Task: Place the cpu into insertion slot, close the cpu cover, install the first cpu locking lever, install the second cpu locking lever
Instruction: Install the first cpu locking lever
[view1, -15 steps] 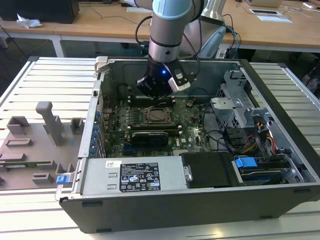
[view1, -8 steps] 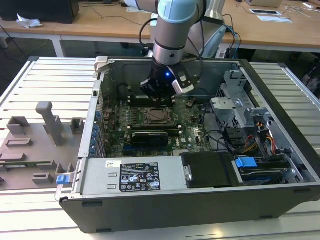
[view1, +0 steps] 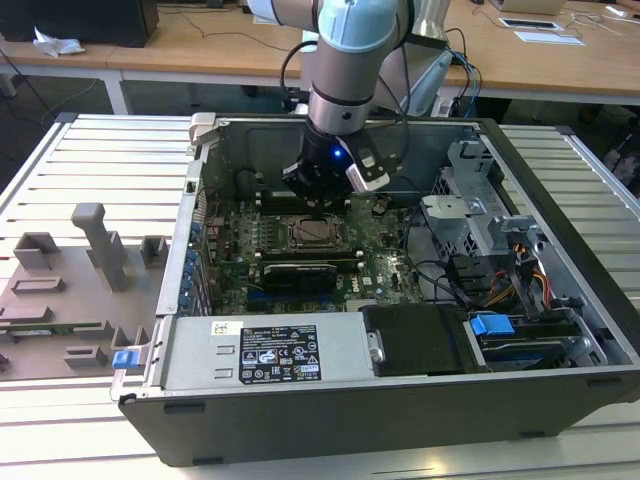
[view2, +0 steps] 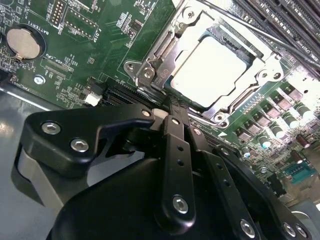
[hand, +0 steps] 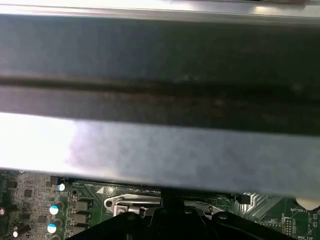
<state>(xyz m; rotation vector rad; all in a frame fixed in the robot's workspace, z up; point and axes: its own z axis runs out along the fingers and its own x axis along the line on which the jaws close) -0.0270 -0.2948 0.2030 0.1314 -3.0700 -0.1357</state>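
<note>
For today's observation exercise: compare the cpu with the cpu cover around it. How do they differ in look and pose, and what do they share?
The cpu is a solid, pale, bright plate; the cpu cover is a darker metal frame with a large square window.
The cpu fills the middle; the cpu cover runs around its edges, lying down over it.
The cpu top is plain; the cpu cover has visible screws at its corners.
Both are square, metallic and lie flat on the green motherboard.

high exterior view; wrist views near motherboard (view2: 90, 60)
</note>
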